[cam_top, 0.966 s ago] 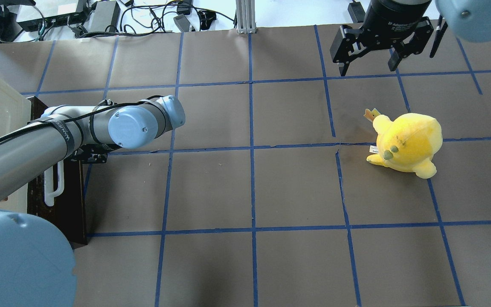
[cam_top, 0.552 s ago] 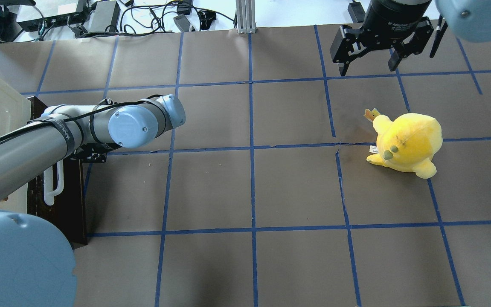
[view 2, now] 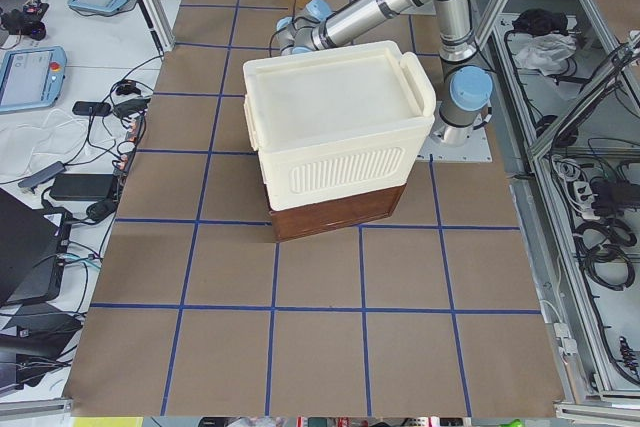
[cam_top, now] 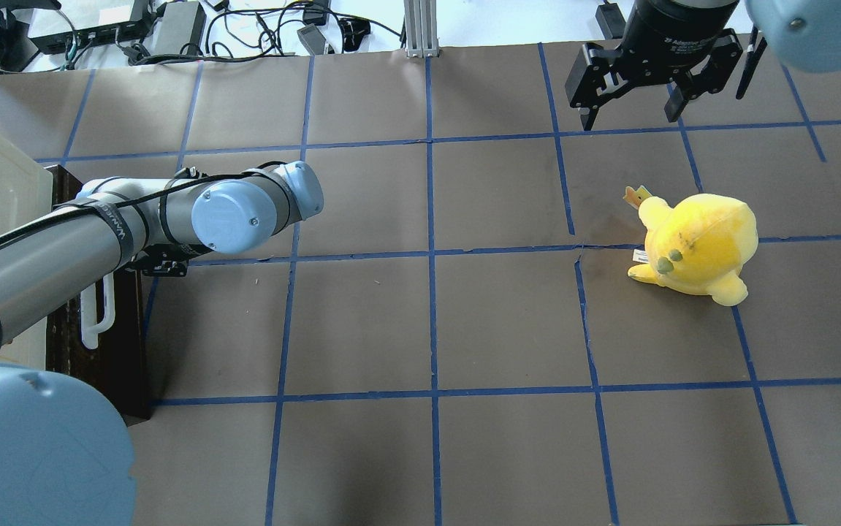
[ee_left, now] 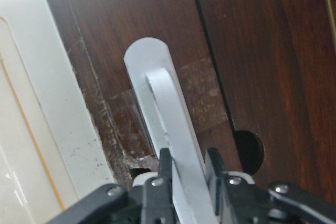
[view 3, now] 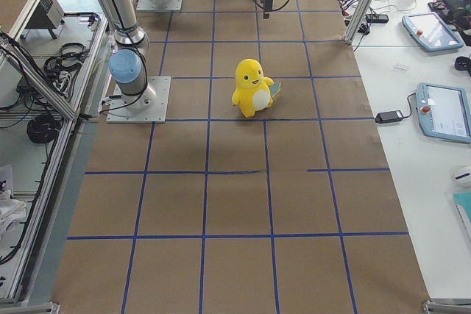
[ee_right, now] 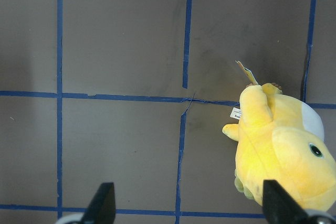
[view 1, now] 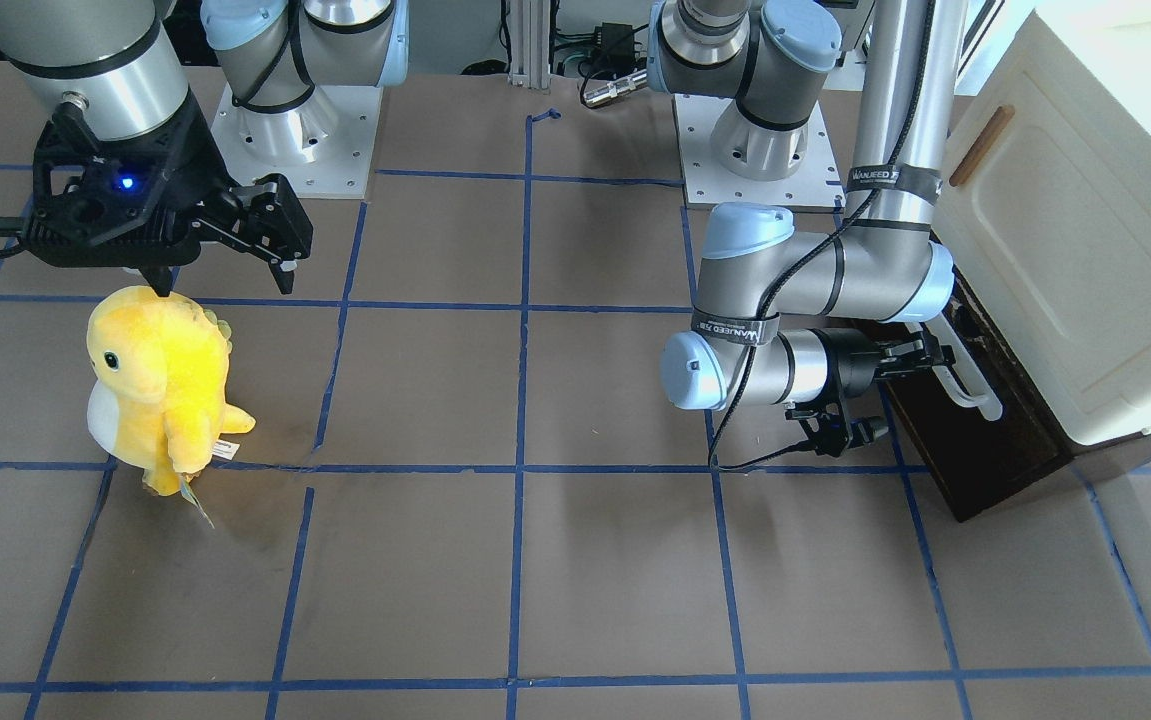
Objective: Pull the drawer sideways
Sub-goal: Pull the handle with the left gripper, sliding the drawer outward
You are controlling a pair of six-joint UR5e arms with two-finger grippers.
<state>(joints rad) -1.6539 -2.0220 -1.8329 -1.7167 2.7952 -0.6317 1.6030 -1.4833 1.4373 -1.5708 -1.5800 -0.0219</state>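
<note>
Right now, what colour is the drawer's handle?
White handle on the dark brown drawer front; clearest in the left wrist-mounted view.

**Tally on the desk (cam_top: 464, 329)**

Two arms: left arm (cam_top: 62, 248), right arm (view 1: 85, 60). Two grippers: left gripper (ee_left: 188, 156), right gripper (cam_top: 630, 119). One drawer (view 1: 970, 450), one white bar handle (view 1: 975, 387) on it. One cream cabinet (view 1: 1085, 250), one small brown handle (view 1: 982, 145) on it. One yellow plush toy (view 1: 155, 385).

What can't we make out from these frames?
- Drawer inside and how far it is out: left arm crosses it overhead; cabinet hides it in the left side view.
- Left gripper: wrist view's bottom edge cuts it off; arm covers it overhead.
- Handle: only one end in the wrist view.
</note>
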